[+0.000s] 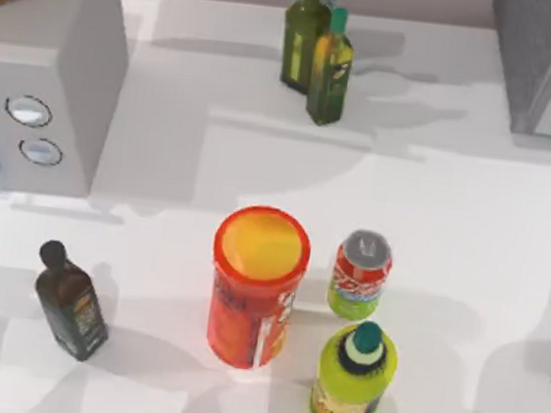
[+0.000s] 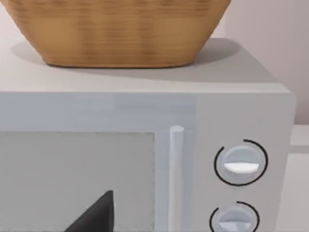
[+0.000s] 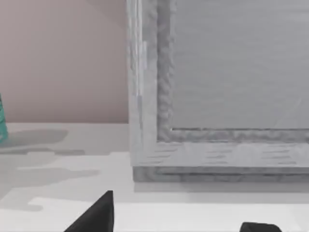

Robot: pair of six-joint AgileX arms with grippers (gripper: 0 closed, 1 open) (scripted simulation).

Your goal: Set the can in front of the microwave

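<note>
While frame-cropped, microwave (image 1: pixel 42 83), can (image 1: pixel 360 275) upright, apart.

The can (image 1: pixel 360 274) is a short soda can with a silver top, red body with white script and a lime-green base, standing upright near the middle of the bench. The microwave (image 1: pixel 67 76) is a big pale grey box with two round silvery dials, sitting at the left side, well apart from the can.

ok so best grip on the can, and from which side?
Take the can around its red upper body, coming down from above. It stands upright, and its neighbours are tight: the orange-red canister on the top view's left, the yellow-green bottle at its near side. Probably close the fingers from far and near-right, where table is bare.
</note>
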